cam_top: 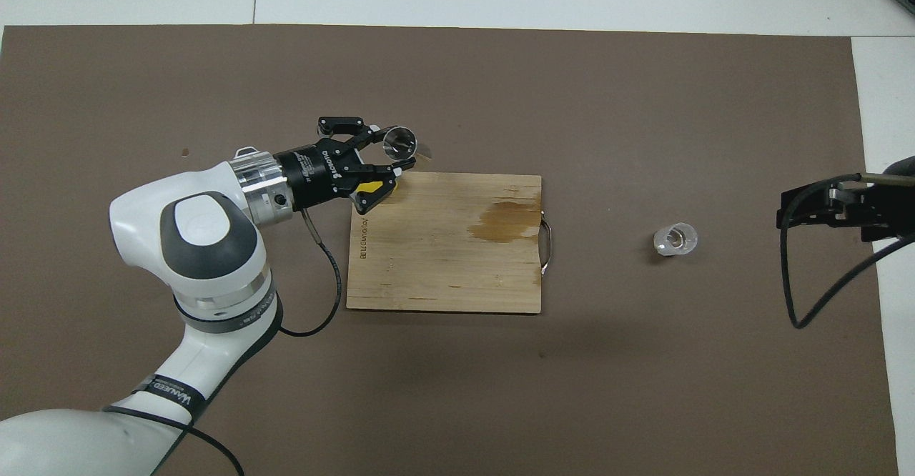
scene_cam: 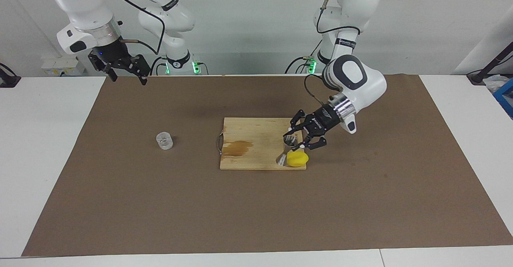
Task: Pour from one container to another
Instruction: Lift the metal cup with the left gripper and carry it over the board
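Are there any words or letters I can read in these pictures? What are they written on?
Board: a small line of print along the edge nearest the left arm, too small to read.
Left claw: white lettering on its black body, too blurred to read.
Left arm: a black band with white lettering, too blurred to read.
Jigger, cup, lemon: no writing that I can see.

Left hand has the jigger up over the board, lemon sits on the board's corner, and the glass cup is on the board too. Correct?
Not quite: the cup stands on the brown mat toward the right arm's end, off the board, as the facing view shows. The left hand does hold the jigger over the board, by the lemon.
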Controlling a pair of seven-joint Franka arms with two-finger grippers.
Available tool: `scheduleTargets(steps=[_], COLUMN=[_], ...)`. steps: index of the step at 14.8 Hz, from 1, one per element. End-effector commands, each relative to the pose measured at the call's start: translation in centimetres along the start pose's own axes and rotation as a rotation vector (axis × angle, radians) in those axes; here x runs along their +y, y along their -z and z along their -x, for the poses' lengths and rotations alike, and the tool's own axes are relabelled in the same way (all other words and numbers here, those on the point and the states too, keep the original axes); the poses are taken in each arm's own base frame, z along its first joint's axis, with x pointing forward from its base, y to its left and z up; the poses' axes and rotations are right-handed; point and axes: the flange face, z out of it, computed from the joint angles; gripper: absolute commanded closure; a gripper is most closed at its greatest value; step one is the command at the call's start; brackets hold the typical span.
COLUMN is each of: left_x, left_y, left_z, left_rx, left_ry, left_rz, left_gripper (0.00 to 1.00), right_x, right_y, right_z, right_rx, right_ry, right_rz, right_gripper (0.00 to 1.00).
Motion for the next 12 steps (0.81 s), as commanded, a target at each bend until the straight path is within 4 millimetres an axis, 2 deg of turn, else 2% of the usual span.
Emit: scheduleTargets(steps=[1,3,4,5,7,9,10,12], left_x=[-3.8,-7.4,-8.5,-9.6,-12.0,-12.3,-12.8,-14.0], left_y=[-2.9,-5.3,-6.6,-7.5,-9.3,-10.5,-11.0,-12.2], left_z=[1.3,1.5,1.5,2.4,2.4,1.4,1.6,0.8], left_rx=[0.014,0.031,0.048,0.057,0.088,0.107,0.104,0.126], left_ry=[0.030,0.056,0.059,0.047,0.062,0.081,0.076,0.073], left_rz=[0.022,0.038,0.060,0.081,0.090,0.086,0.078,0.065], left_gripper=[1.00,1.00,1.00,1.00,1.00,1.00,1.00,1.00], right_x=[0.3,0.2,0.1,0.0,-0.1,-0.4,-0.4,-0.2], right_y=[0.2,0.2,0.3,0.3,0.1,-0.1,-0.3,-1.0], right_z=[0.6,0.5,0.4,0.3,0.3,0.2,0.1,-0.6], right_rx=[-0.007,0.001,0.010,0.018,0.014,0.012,0.007,-0.006], right_ry=[-0.007,-0.023,-0.036,-0.073,-0.193,-0.329,-0.412,-0.535], right_rz=[-0.019,-0.020,-0.022,-0.024,-0.024,-0.026,-0.031,-0.067], right_gripper=[0.00,0.00,0.00,0.00,0.00,0.00,0.00,0.00])
